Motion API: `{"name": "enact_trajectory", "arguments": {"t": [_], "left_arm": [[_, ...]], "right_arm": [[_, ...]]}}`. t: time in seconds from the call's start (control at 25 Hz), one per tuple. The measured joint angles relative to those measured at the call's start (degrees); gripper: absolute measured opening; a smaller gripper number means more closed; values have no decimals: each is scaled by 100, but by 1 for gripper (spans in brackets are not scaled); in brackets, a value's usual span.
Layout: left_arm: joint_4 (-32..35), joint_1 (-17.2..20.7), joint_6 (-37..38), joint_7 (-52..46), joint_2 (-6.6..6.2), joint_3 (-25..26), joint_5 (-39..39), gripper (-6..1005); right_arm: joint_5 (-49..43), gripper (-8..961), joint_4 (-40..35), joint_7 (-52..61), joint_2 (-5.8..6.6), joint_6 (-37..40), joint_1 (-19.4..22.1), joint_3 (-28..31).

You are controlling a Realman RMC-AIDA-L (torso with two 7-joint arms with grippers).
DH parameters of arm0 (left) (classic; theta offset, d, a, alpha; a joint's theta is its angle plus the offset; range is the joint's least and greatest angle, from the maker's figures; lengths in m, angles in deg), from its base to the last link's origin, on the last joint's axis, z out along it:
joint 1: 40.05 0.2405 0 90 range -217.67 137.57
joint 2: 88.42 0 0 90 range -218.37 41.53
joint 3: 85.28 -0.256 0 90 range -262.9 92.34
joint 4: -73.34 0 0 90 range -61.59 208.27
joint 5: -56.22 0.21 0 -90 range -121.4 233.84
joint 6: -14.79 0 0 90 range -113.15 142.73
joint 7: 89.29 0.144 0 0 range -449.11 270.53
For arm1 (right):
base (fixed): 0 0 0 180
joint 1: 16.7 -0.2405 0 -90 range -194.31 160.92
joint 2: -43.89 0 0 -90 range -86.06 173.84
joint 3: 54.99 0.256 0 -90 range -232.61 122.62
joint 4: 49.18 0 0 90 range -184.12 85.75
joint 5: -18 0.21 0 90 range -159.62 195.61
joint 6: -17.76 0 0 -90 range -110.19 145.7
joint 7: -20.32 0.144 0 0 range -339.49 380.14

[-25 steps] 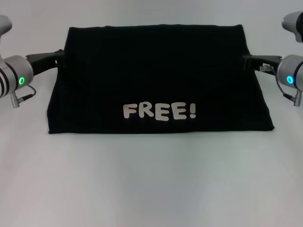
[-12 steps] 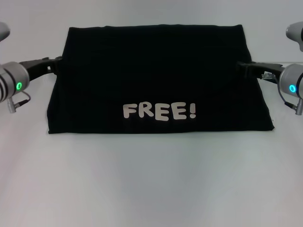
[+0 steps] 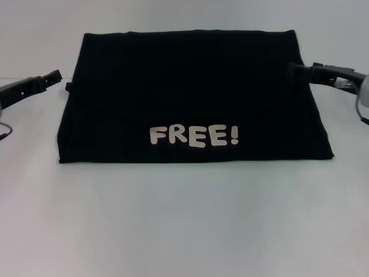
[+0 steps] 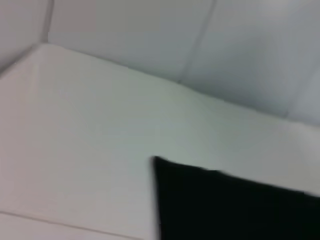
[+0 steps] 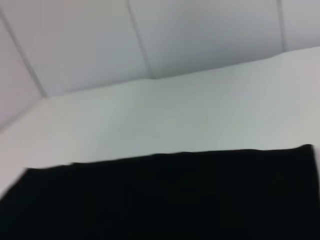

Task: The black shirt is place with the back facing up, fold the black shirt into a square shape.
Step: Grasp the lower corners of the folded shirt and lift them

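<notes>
You are looking at the shirt [image 3: 193, 98] lying folded flat mid-surface [image 3: 184, 219], "FREE!" [image 3: 194, 136] along its near edge. The left claw [image 3: 53, 77] is hovering just off its left side, the right claw [image 3: 295, 70] touching its right edge; the left isn't gripping the shirt, and the right one's grip is impossible to tell.

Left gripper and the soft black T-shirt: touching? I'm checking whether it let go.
Apart. The head view shows white table between the left gripper and the black T-shirt.
</notes>
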Motion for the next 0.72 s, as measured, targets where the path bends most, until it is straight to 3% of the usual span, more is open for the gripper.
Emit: {"name": "enact_trajectory", "arguments": {"t": [0.12, 0.24, 0.44, 0.72], "left_arm": [[424, 403, 1461, -178, 9, -69, 7, 696], [967, 692, 2296, -570, 99, -382, 110, 769], [1590, 977, 2552, -1720, 166, -1007, 700, 917], [1623, 872, 2415, -2729, 157, -1164, 1515, 922]], "right_arm": [[170, 695, -182, 150, 104, 919, 288, 0], [389, 733, -237, 280, 226, 1613, 559, -18], [462, 733, -276, 595, 375, 1972, 825, -39], [430, 733, -287, 754, 402, 1835, 879, -104]]}}
